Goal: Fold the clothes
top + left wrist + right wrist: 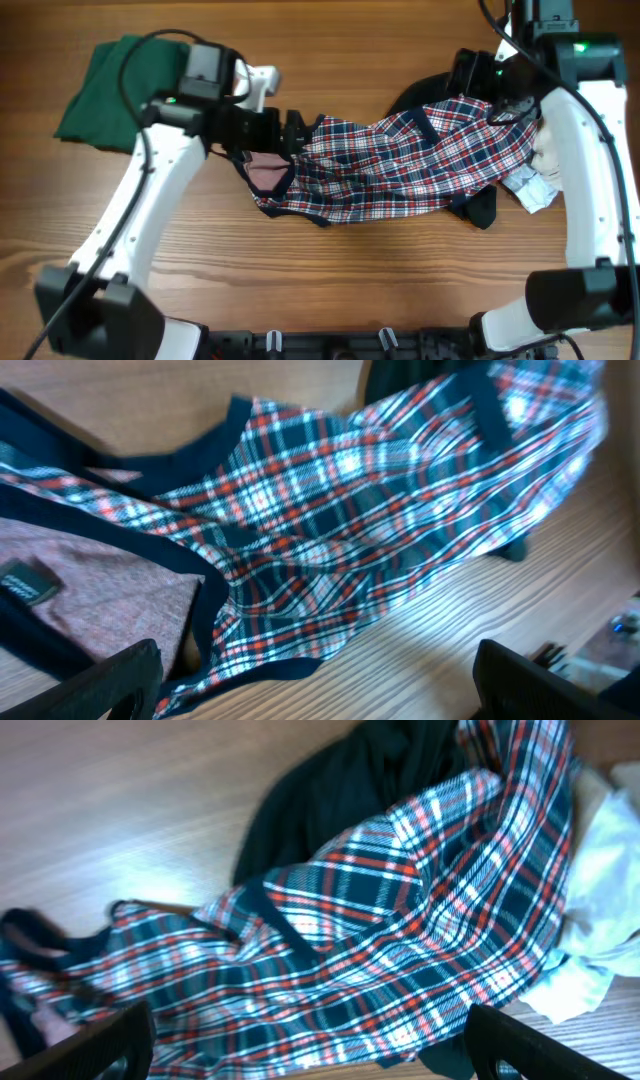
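A red, white and navy plaid garment (400, 160) with navy trim lies spread across the middle of the table, its pinkish inside showing at the left end (265, 172). It fills the left wrist view (360, 510) and the right wrist view (380, 950). My left gripper (296, 133) is open at the garment's left edge, its fingers wide apart over bare wood and the hem (315, 685). My right gripper (512, 108) is open above the garment's right end (310, 1045).
A folded green garment (110, 85) lies at the back left. A black garment (430, 90) lies behind the plaid one, also in the right wrist view (340, 790). White and light clothes (535, 180) are piled at the right. A dark cloth piece (482, 208) lies by them.
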You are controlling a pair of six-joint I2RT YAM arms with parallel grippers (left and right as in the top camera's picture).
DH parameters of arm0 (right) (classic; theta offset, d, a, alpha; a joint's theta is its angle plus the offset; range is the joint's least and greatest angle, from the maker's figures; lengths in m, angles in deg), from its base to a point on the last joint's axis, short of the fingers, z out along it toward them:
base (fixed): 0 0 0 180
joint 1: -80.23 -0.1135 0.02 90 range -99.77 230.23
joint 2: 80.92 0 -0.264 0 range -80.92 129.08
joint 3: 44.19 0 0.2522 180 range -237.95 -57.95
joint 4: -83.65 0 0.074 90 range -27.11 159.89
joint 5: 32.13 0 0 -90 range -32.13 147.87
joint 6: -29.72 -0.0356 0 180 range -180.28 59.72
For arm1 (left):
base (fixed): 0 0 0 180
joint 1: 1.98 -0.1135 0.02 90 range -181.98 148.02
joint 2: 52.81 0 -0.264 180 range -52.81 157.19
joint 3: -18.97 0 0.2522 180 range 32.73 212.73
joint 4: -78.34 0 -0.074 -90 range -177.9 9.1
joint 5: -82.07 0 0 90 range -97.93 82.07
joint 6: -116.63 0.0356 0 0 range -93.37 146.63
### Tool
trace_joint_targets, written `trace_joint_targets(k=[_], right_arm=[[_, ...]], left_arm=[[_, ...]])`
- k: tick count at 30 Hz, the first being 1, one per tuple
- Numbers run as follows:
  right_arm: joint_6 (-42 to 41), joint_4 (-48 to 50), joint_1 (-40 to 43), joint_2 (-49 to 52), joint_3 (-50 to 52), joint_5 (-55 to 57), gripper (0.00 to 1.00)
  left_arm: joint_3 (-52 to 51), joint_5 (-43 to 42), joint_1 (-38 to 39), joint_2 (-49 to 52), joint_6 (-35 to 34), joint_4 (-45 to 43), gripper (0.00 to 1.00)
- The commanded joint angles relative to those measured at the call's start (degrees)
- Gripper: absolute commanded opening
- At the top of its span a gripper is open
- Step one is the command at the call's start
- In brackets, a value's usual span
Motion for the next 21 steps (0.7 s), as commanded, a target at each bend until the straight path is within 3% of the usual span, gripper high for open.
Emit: trace_joint_targets(k=[1,8,11,15,17,19,21], right_arm=[[1.42,3.34,-0.13,2.84,5.18,-0.68,1.0],[-3.34,19.21,-0.04,5.57,18.05,9.4,0.99],[-3.28,25.53,0.0,5.6,21.49,10.34,0.94],[-3.13,28.76,0.17,5.77,23.19,12.24,0.63],[-3.1,28.87,0.17,5.84,23.19,12.24,0.38],[-2.78,28.76,0.17,5.86,23.19,12.22,0.04],[-0.02,27.82,0.04,4.98,21.75,10.64,0.04]], left_arm=[[0.7,4.15,2.71,4.35,1.38,-1.25,1.0],[0.7,5.03,3.02,6.45,1.4,-1.42,1.0],[0.7,5.03,3.02,6.45,1.4,-1.53,1.0],[0.7,5.03,3.02,6.45,1.4,-1.57,1.0],[0.7,5.03,3.02,6.45,1.4,-1.62,1.0],[0.7,5.05,3.02,6.45,1.4,-1.6,1.0],[0.7,6.25,2.86,6.45,1.36,-1.57,1.0]])
